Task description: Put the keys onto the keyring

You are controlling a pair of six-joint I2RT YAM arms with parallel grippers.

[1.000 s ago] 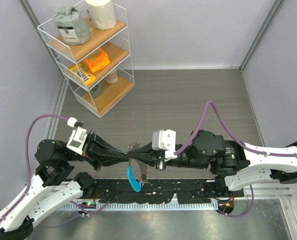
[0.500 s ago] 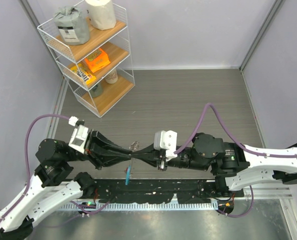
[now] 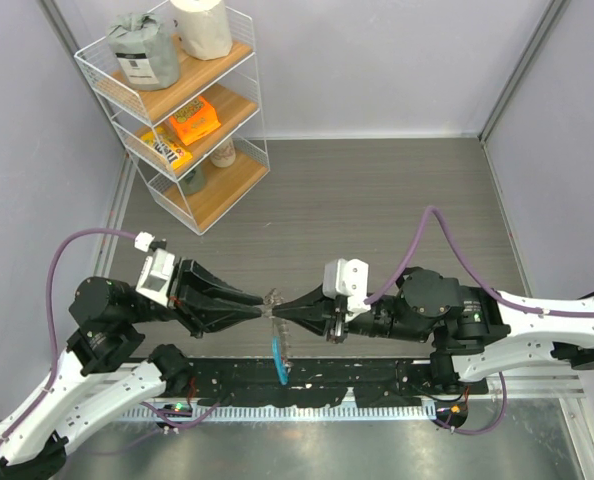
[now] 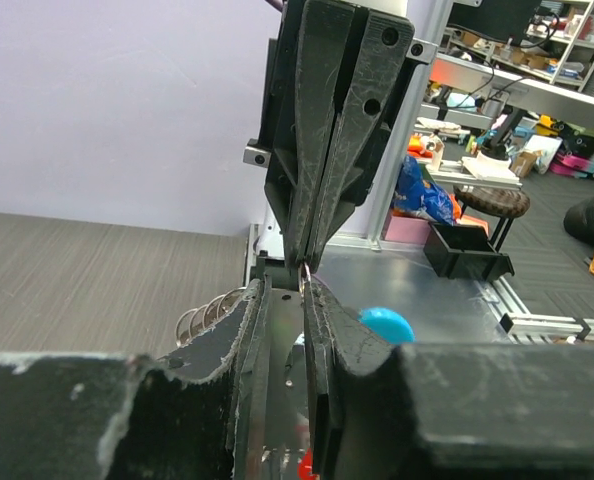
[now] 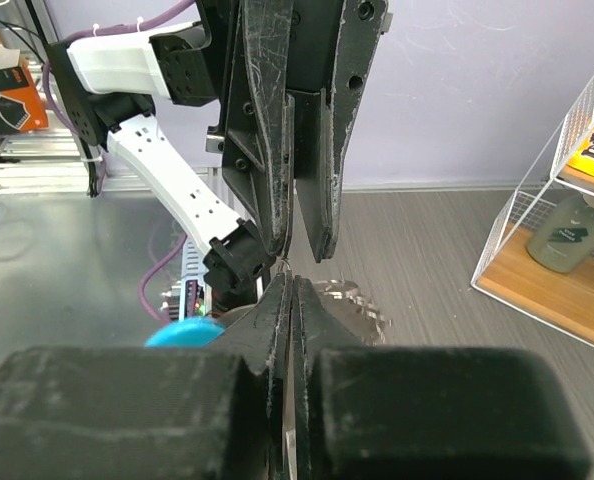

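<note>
Tip to tip, left tool [image 3: 263,311] opens and right tool [image 3: 281,312] clamps the ring [image 4: 304,274], keys [image 4: 208,318] hanging beside

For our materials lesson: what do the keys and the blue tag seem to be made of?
Keys: likely metal, silvery with a dull sheen and toothed edges. Blue tag: probably plastic, evenly bright, smooth and rounded, slightly glossy.
</note>
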